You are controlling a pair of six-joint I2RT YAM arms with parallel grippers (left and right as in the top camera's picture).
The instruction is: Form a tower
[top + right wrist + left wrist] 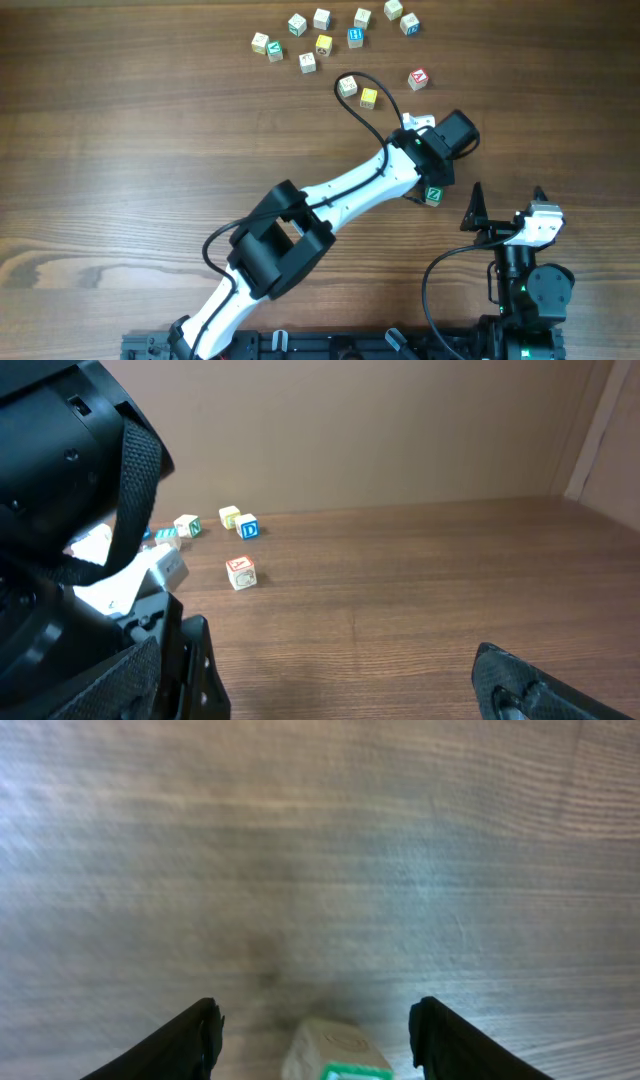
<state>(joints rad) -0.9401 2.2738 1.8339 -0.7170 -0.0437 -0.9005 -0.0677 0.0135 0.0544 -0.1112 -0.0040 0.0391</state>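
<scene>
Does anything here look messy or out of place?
Nothing looks broken or spilled. The loose letter cubes lie scattered at odd angles on the far side. The tower is mostly hidden under the left gripper, so its straightness cannot be judged.

Pale wooden letter cubes on a brown table [120, 150] with dark, streaky grain.
The tower [433, 194] shows a pale top face framed and lettered in green. The loose cubes [321, 18] carry green, blue or red marks on pale wood; two are yellow. The left arm [350, 190] is white with black joints.
</scene>
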